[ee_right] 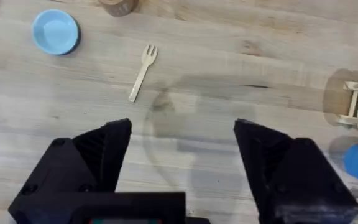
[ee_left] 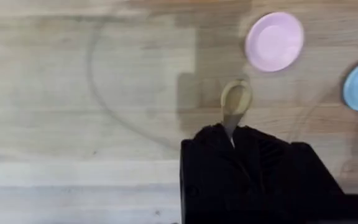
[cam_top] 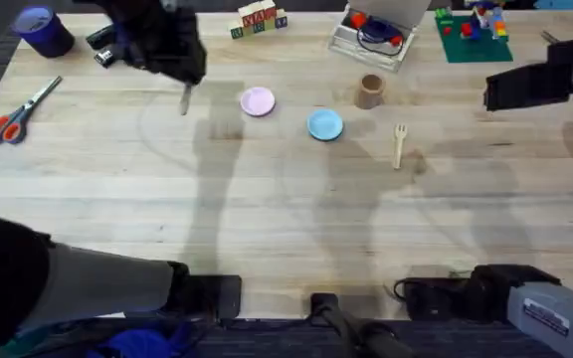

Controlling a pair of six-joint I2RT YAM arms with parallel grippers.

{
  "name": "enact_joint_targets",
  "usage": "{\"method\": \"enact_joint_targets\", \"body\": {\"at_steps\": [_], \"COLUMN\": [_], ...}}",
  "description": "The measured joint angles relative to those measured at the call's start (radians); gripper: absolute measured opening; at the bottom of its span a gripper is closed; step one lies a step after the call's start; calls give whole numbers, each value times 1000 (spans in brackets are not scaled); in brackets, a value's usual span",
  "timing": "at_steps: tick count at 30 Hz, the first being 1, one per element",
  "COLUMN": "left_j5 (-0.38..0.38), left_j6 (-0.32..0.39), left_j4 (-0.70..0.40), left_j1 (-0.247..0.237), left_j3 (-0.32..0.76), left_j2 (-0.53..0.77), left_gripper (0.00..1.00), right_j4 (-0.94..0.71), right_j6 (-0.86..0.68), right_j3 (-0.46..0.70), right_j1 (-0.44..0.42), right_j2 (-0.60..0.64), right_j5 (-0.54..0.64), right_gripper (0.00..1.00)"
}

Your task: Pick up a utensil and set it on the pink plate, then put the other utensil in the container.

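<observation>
My left gripper (cam_top: 184, 97) hangs above the table left of the pink plate (cam_top: 258, 100), shut on the small wooden spoon (ee_left: 235, 102). In the left wrist view the spoon's bowl sticks out past my black fingers, with the pink plate (ee_left: 275, 42) beyond it. The wooden fork (cam_top: 399, 143) lies flat on the table right of the blue plate (cam_top: 325, 124). The brown cup (cam_top: 369, 90) stands behind the fork. My right gripper (ee_right: 182, 146) is open, raised at the right side, with the fork (ee_right: 143, 71) ahead of it.
Scissors (cam_top: 18, 112) with red handles lie at the far left near a blue tape roll (cam_top: 40, 29). A clear plastic box (cam_top: 371, 35), letter blocks (cam_top: 258, 20) and a green brick plate (cam_top: 474, 32) line the back edge. A wooden piece (ee_right: 353, 102) lies at the right.
</observation>
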Motion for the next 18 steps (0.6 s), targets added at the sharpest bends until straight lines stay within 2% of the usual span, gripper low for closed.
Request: {"method": "enact_joint_targets", "body": {"at_steps": [7,13,18], "left_j5": [21,23,25], "left_j6": [-1,-5,-8], "left_j4": [35,52,52], "left_j1": [-84,-122,-139], "left_j3": [6,30,101], "left_j2": [6,76,168], "left_gripper": [40,40,40], "right_j4": [0,0,0], "right_j6": [0,0,0], "right_j3": [0,0,0], "right_j1": [0,0,0], "right_j2": [0,0,0], "right_j5": [0,0,0], "right_gripper": [995,996,995]}}
